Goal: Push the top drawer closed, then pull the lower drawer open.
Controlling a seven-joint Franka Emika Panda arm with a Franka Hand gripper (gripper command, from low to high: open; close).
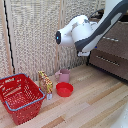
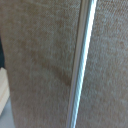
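Observation:
The dark-brown dresser (image 1: 116, 55) stands at the exterior view's right. Its top drawer (image 1: 115, 44) carries a slim silver bar handle (image 1: 111, 38) and is partly covered by my arm; how far out it stands is unclear. Below it is the lower drawer (image 1: 109, 64) with its own silver handle (image 1: 106, 60). My gripper (image 1: 83, 51) points level at the dresser's front, at about the top drawer's height, with its fingers hidden behind the wrist. The wrist view shows only the brown drawer front and its silver handle (image 2: 80, 65), with no fingers.
A red basket (image 1: 20, 97) sits on the wooden floor at the exterior view's left. Beside it are a yellow patterned toy (image 1: 45, 81), a pink mug (image 1: 63, 75) and a red bowl (image 1: 64, 89). Beige woven panels (image 1: 35, 35) form the back wall.

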